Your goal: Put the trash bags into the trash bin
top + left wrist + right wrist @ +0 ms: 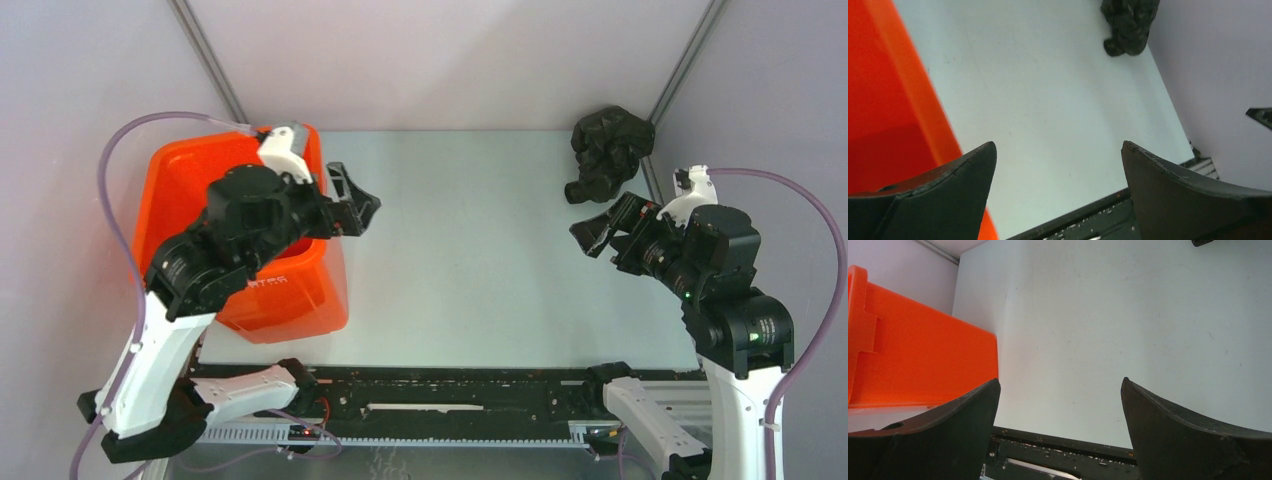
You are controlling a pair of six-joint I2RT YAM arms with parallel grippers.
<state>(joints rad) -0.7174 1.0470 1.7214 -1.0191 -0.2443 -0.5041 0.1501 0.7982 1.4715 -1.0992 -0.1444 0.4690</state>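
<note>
The trash bag [610,150] is a crumpled lump of glossy black plastic. It lies on the pale tabletop [470,250] in its far right corner, close against the wall, and nothing grips it. Well apart from it, at the left edge of the tabletop, the trash bin [250,290] stands upright with its mouth open. It is bright orange and square, with sides that taper downward, and its near wall carries small lettering I cannot read. From my overhead camera, the left arm reaches across the top of the bin. The left claw [355,200] hangs just past the bin's right rim and points toward the middle of the tabletop. Its two black fingers are spread as wide as they go, and nothing is between them. The left wrist camera shows bare tabletop in that gap, with the bin's orange wall at the left and the bag far off at the top. The right claw [608,222] sits near the bag, on its nearer side, and is not touching it. It is also fully spread and holds nothing. Its wrist camera looks across the tabletop toward the bin.
</note>
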